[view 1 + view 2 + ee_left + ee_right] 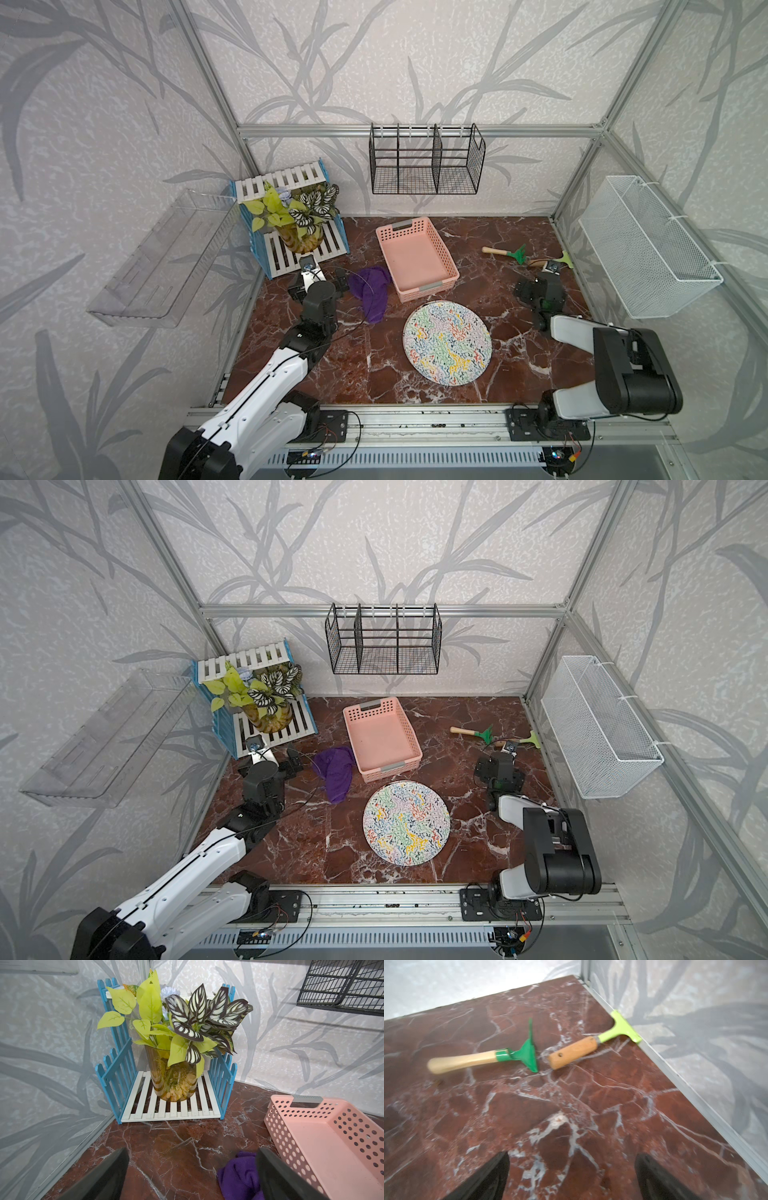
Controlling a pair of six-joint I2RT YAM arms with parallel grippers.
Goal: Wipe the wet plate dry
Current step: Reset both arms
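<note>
The round plate [447,343] [406,823], covered in a many-coloured squiggle pattern, lies flat on the marble table near the front middle. A crumpled purple cloth [370,293] [335,771] lies behind and left of it, beside the pink basket. My left gripper [319,283] [192,1153] hovers open just left of the cloth. In the left wrist view the cloth [239,1176] sits against one finger and partly behind it, with bare marble between the jaws. My right gripper [540,286] [572,1155] stands open over bare marble at the right, well clear of the plate.
An empty pink basket [417,257] stands behind the plate. A vase of leaves [299,237] sits on a blue and white slatted stand at the back left. Two wooden-handled garden tools [483,1059] [591,1045] lie at the back right. A wire rack [426,160], a white mesh basket [648,245] and a clear shelf [162,262] hang on the walls.
</note>
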